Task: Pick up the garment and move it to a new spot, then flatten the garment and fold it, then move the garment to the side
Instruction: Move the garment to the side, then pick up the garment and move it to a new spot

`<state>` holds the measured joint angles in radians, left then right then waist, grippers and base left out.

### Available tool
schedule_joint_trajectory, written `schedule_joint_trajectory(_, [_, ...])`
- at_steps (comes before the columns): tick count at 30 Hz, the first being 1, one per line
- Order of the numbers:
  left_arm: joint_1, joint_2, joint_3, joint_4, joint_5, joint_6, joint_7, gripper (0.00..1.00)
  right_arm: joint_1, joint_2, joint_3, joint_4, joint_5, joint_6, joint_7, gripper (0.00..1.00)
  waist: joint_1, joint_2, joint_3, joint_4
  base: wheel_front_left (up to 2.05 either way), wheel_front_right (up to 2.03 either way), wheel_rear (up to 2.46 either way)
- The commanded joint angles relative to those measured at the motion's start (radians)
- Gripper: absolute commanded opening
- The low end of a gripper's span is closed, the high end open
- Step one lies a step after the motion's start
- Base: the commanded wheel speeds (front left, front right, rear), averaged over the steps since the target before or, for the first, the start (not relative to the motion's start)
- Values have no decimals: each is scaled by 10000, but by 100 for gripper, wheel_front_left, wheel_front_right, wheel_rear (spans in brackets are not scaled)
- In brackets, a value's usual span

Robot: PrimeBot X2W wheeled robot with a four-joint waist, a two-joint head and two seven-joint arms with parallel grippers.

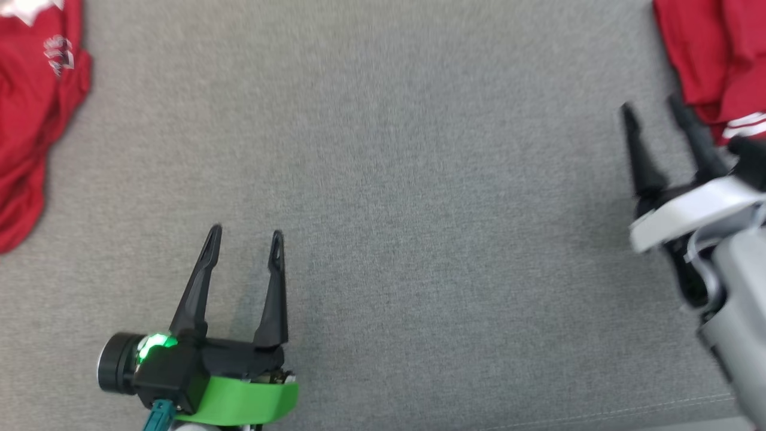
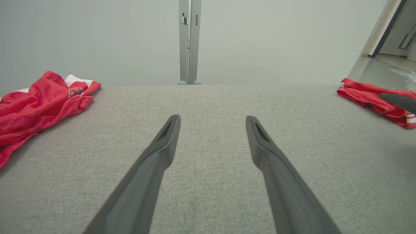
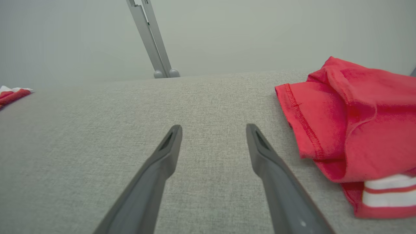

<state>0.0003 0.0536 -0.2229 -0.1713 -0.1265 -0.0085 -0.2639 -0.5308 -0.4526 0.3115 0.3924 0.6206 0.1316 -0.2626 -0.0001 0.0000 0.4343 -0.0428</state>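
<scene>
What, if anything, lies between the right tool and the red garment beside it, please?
Nothing visible does. The right tool is open and empty, and just a strip of bare grey surface separates it from the garment.

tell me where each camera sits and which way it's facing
Head view: on the robot's head, looking down at the grey surface; left gripper lower left, right gripper at the right edge, both open.
Left wrist view: on the left wrist, looking low across the surface toward a metal post, along its own two fingers.
Right wrist view: on the right wrist, also facing the post, its own fingers beside the striped red garment.
Shared: both wrist views show the post and the crumpled red garment at far left.
</scene>
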Motion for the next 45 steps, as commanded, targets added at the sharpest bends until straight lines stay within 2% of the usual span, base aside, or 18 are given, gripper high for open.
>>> schedule_joint_trajectory(1, [262,-13,168,168,-132,92,0,100,498,299,-40,-171,-194,-19,-27,100,1,0,-1775,36,0,0,0])
schedule_joint_trajectory(8, [1216,-29,508,1102,-433,295,-1,100,2757,1901,-600,-1351,-1512,-13,-26,100,1,0,-3259,35,0,0,0])
schedule_joint_trajectory(13, [1963,-32,620,1343,-415,376,-1,100,4310,2625,-1140,-2243,-2671,-18,-27,100,1,0,-4126,71,0,0,0])
schedule_joint_trajectory(17, [2370,-23,785,1043,-461,624,-1,100,5419,3004,-1390,-2763,-3169,-18,-26,100,1,0,-4500,185,0,0,0])
schedule_joint_trajectory(27, [3285,-23,1087,597,51,390,-1,100,6792,3417,-1753,-3308,-3293,-18,-28,100,1,0,-4923,254,0,0,0])
schedule_joint_trajectory(45, [3406,-24,1048,842,155,181,-1,100,7054,3575,-1909,-3417,-3675,-18,-28,100,1,0,-5022,422,0,0,0])
